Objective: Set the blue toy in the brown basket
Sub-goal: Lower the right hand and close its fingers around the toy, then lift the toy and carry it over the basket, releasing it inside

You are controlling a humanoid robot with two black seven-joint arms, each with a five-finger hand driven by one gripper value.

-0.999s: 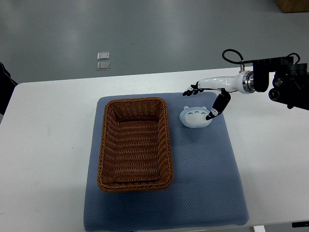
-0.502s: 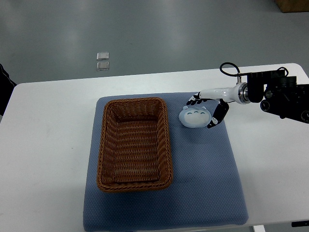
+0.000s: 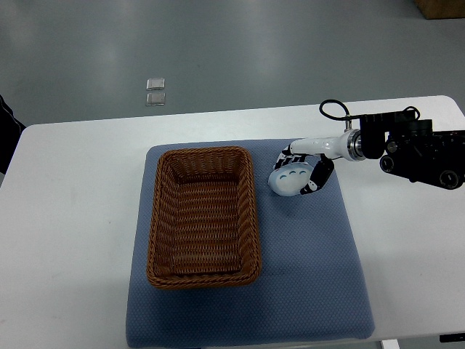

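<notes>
The blue toy (image 3: 286, 182) is a small pale blue and white round figure lying on the blue mat (image 3: 312, 262), just right of the brown basket (image 3: 203, 215). The basket is a rectangular wicker one and holds nothing. My right hand (image 3: 299, 173) comes in from the right edge and is closed around the toy, with fingers over its far side and the thumb on its near right side. The toy still sits on the mat. The left arm does not show.
The mat lies on a white table (image 3: 65, 218). Two small clear squares (image 3: 155, 91) lie on the grey floor beyond the table's far edge. A dark object (image 3: 7, 127) shows at the left edge.
My right hand has moved left and down onto the toy and its fingers have closed around it. The toy has shifted slightly left.
</notes>
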